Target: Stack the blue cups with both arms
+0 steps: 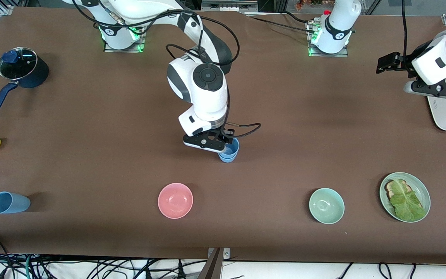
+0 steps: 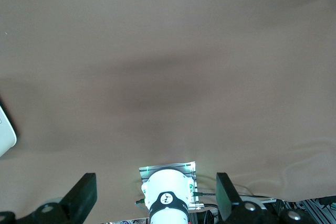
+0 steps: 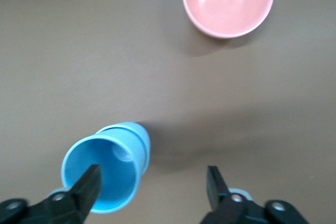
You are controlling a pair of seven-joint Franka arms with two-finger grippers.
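Blue cups are the job: a nested pair [image 1: 229, 152] stands upright mid-table directly under the right gripper [image 1: 211, 142], whose fingers are spread apart, one finger [image 3: 86, 187] over the top cup's rim, gripping nothing. A third blue cup [image 1: 9, 202] lies on its side, its long axis along the table's length and its mouth pointing to the table end, well away from that gripper toward the right arm's end and nearer the front camera, so I judge the right arm closer to it, with bare table between. Parked high over its own table end, the left gripper [image 2: 155, 198] waits with fingers wide apart; the pink bowl [image 1: 175, 200] sits near the stack, clear of that path.
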